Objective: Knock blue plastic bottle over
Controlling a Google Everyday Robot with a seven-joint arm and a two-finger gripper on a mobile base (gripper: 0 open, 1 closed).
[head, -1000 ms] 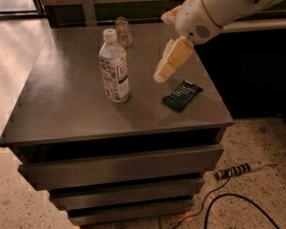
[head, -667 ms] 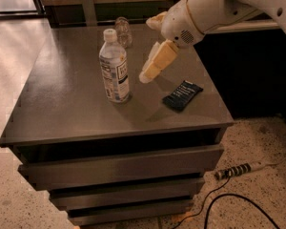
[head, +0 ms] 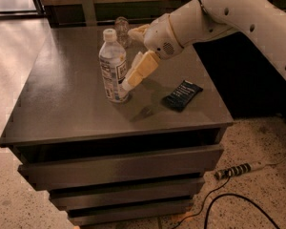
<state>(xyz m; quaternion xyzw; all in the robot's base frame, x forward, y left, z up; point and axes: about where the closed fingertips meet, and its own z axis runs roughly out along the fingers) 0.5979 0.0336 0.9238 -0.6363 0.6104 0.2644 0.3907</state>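
Note:
The blue plastic bottle, clear with a white cap and a white label, stands upright near the middle of the grey cabinet top. My gripper comes in from the right on the white arm. Its yellowish fingers point down and left. The fingertip is right at the bottle's lower right side, touching or nearly touching it.
A small clear glass jar stands at the back of the cabinet top behind the bottle. A dark snack packet lies to the right of the gripper. A cable and a power strip lie on the floor at the lower right.
My gripper has moved left across the cabinet top, from near the snack packet up to the bottle's right side. The bottle still stands upright.

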